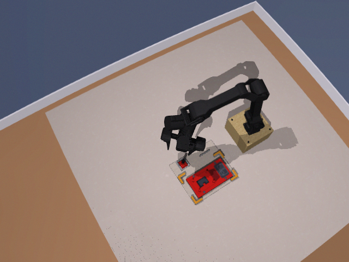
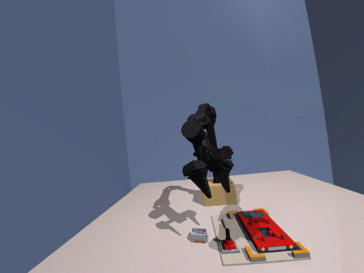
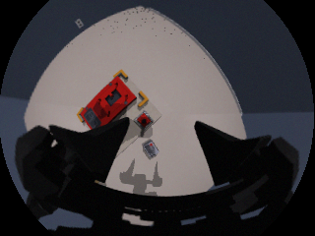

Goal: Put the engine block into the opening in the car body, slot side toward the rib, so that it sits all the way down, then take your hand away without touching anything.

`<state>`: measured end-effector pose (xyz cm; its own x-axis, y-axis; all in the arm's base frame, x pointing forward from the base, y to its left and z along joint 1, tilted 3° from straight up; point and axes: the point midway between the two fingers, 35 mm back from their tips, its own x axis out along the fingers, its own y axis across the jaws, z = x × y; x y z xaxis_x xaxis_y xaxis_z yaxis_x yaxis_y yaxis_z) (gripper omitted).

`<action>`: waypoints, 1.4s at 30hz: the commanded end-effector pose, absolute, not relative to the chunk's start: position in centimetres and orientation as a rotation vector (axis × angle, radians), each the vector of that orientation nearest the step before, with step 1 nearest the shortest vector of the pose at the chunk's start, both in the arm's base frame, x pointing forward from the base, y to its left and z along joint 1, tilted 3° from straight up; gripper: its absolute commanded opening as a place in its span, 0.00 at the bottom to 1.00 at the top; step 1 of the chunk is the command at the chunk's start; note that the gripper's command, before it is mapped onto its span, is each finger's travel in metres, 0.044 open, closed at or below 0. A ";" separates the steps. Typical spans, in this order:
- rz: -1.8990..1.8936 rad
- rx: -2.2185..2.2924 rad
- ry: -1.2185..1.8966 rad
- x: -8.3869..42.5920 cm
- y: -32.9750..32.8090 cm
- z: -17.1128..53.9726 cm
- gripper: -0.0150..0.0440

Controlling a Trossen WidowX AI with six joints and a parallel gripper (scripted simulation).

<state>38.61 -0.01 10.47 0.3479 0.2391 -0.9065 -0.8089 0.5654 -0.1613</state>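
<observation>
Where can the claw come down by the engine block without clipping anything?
In the exterior view, room: left of the engine block, toward the table edge, and behind it toward the wooden pedestal. Crowded: its right side, where the red lever and car body stand close.

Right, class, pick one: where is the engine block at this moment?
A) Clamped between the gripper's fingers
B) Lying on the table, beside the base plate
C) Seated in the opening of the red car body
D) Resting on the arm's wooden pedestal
B: the engine block lies on the table, left of the base plate, while the open gripper hangs empty above.
</observation>
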 end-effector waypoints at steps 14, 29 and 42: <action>1.054 -1.105 1.203 34.8 -6.0 6.9 1.00; 1.187 -1.208 1.252 34.2 -8.0 5.1 1.00; 1.188 -1.207 1.252 33.6 -8.3 -2.2 1.00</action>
